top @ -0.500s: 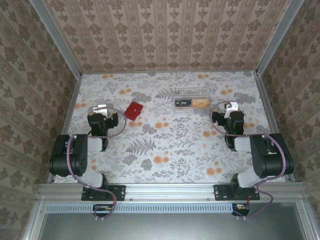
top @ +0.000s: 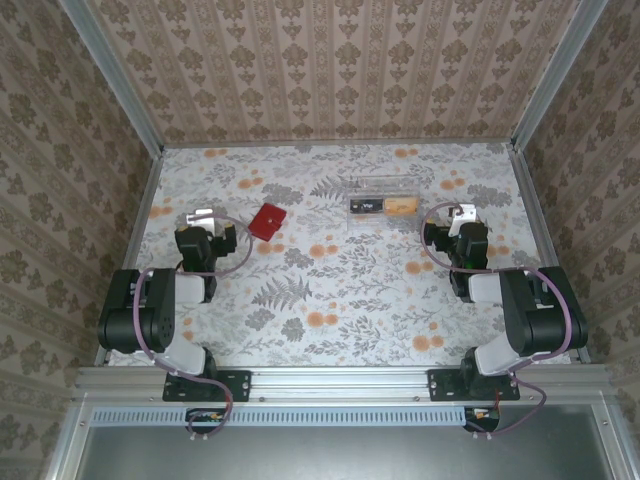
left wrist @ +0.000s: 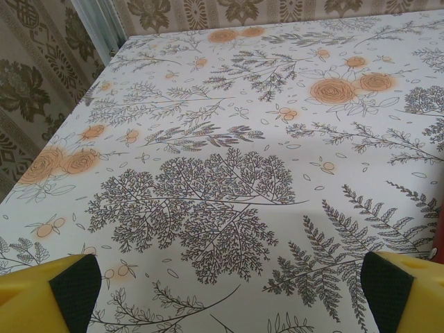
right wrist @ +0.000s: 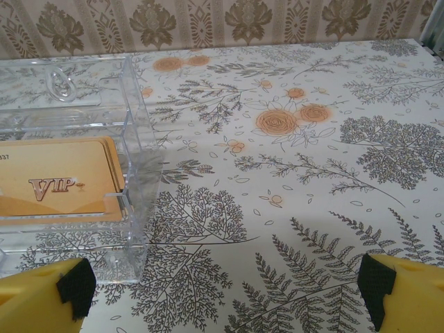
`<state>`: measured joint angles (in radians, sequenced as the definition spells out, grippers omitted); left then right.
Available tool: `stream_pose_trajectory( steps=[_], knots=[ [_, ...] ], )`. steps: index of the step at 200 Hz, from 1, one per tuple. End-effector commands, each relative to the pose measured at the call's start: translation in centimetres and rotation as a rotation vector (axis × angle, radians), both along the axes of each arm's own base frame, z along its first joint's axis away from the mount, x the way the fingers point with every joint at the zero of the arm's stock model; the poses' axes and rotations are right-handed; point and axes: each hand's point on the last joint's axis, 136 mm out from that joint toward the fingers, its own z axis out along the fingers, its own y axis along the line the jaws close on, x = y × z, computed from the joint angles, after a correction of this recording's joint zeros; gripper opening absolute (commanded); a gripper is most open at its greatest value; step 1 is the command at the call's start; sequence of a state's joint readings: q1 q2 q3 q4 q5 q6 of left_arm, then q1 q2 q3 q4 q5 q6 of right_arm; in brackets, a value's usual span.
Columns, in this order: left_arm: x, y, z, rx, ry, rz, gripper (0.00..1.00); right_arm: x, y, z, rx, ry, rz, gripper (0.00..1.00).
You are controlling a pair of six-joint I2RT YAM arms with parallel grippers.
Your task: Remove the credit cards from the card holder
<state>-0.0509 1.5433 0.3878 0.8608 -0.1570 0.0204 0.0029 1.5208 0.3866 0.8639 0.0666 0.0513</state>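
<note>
The card holder (top: 267, 221) lies closed and flat on the flowered table (top: 330, 290) in the top view, left of centre, just ahead and to the right of the left gripper (top: 203, 216) and well apart from the right gripper (top: 462, 211). A clear box (top: 400, 188) sits further right, near that right arm. I judge that you have yet to make the first reach, so take the case with the left arm, the nearer one. In the left wrist view the yellow fingers (left wrist: 59, 288) are spread wide over bare cloth, gripping nothing, and a red sliver at the right border is probably the case's corner. Swing right until it sits between the pads, then come down low, because a flat case gives you little edge to pinch. In the right wrist view the fingers (right wrist: 48, 291) are likewise spread and empty, with the clear box's wall close on the left and a gold VIP card (right wrist: 62, 184) lying inside it. Bring this arm across only once the case is pinned, to work the closing tab, and keep clear of the box as you go.
</note>
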Motion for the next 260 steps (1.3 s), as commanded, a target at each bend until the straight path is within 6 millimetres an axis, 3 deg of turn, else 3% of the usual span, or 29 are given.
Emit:
stream_pose_trajectory(
  steps=[1, 60, 93, 112, 126, 137, 148, 162, 173, 182, 195, 216, 249, 260],
  knots=[
    [0.3, 0.3, 0.8, 0.011, -0.031, 0.008, 1.0, 0.5, 0.4, 0.3, -0.006, -0.004, 0.024, 1.0],
    [0.3, 0.3, 1.2, -0.002, -0.038, -0.003, 1.0, 0.5, 0.4, 0.2, -0.006, -0.002, 0.023, 1.0],
    [-0.5, 1.6, 5.1, 0.0, 0.012, 0.092, 1.0, 0.3, 0.1, 0.6, -0.014, -0.009, -0.001, 1.0],
    [-1.4, 3.5, 9.7, -0.076, 0.028, 0.245, 1.0, -0.3, -0.6, 2.2, -0.016, 0.024, -0.059, 1.0],
    [-2.5, 4.8, 12.9, -0.198, 0.032, 0.38, 1.0, -0.9, -1.7, 5.3, 0.027, 0.038, -0.141, 1.0],
    [-2.2, 4.4, 14.5, -0.28, 0.035, 0.348, 1.0, -1.5, -1.7, 7.9, 0.091, 0.016, -0.162, 1.0],
    [-1.4, 3.5, 14.9, -0.367, 0.056, 0.284, 1.0, -1.9, -1.2, 10.2, 0.179, -0.033, -0.16, 1.0],
    [-0.3, 2.6, 14.8, -0.428, 0.098, 0.252, 1.0, -2.6, -0.7, 12.2, 0.342, -0.079, -0.181, 1.0],
    [0.9, 1.7, 14.0, -0.454, 0.129, 0.225, 1.0, -3.9, -1.9, 12.1, 0.528, -0.073, -0.33, 1.0],
    [1.9, 0.7, 13.2, -0.466, 0.152, 0.186, 1.0, -3.8, -1.2, 12.8, 0.584, -0.085, -0.295, 1.0],
    [3.4, -1.1, 12.0, -0.479, 0.185, 0.12, 1.0, -3.5, 1.4, 13.8, 0.615, -0.07, -0.142, 1.0],
    [5.7, -4.8, 9.1, -0.499, 0.276, 0.008, 1.0, -3.9, 3.7, 13.5, 0.638, -0.012, -0.049, 1.0],
    [8.2, -10.1, 3.9, -0.445, 0.454, -0.094, 1.0, -5.1, 7.3, 12.9, 0.526, 0.048, 0.045, 1.0],
    [8.6, -11.2, 1.9, -0.421, 0.513, -0.107, 0.95, -5.5, 8.5, 12.8, 0.475, 0.058, 0.075, 1.0]
  ],
)
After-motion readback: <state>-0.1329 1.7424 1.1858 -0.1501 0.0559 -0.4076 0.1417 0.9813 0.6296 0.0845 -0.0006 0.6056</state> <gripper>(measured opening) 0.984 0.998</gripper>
